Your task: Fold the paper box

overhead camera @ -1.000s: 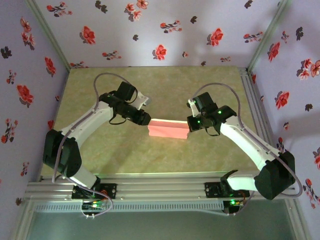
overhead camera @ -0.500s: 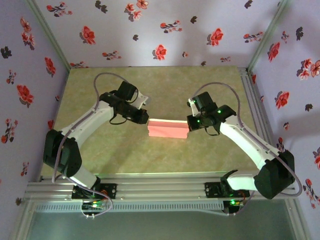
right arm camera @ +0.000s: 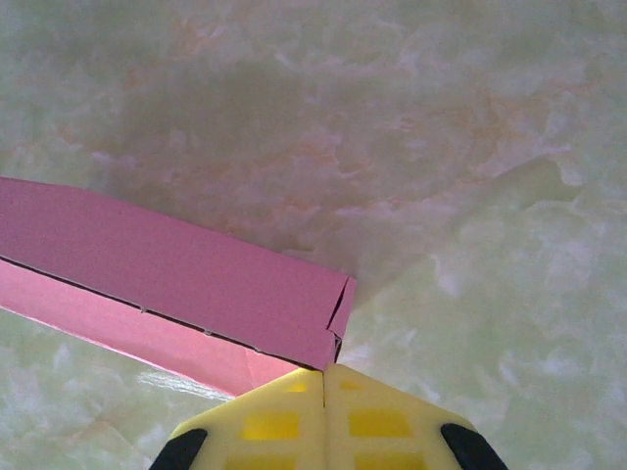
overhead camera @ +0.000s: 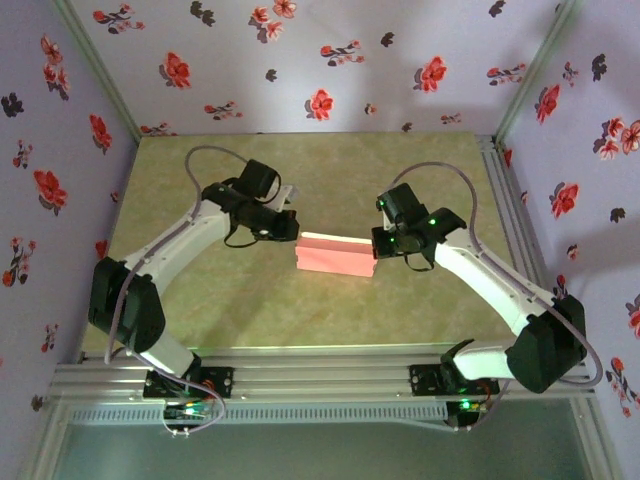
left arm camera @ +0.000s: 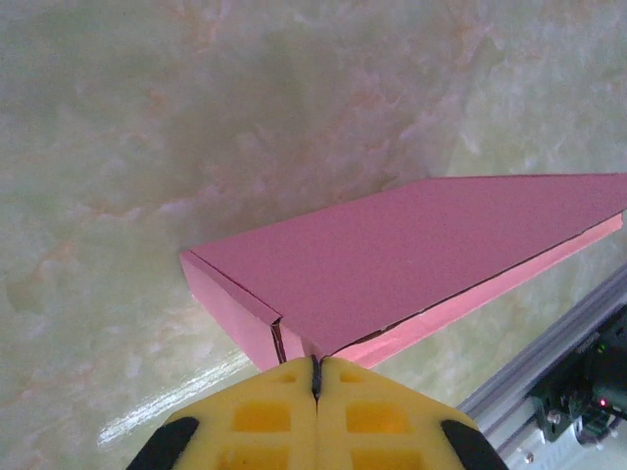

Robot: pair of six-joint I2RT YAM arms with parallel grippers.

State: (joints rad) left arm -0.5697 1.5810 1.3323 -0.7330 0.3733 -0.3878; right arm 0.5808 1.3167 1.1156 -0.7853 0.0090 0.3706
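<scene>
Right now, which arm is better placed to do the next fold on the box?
Probably right. The right gripper is shut on the box end where a flap looks loose. The left gripper pinches the tidier end, steadying it.

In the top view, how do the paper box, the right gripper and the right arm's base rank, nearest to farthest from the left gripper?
1. paper box: at the left gripper's jaws, to its right.
2. right gripper: at the box's other end.
3. right arm's base: on the near rail, bottom right.
</scene>
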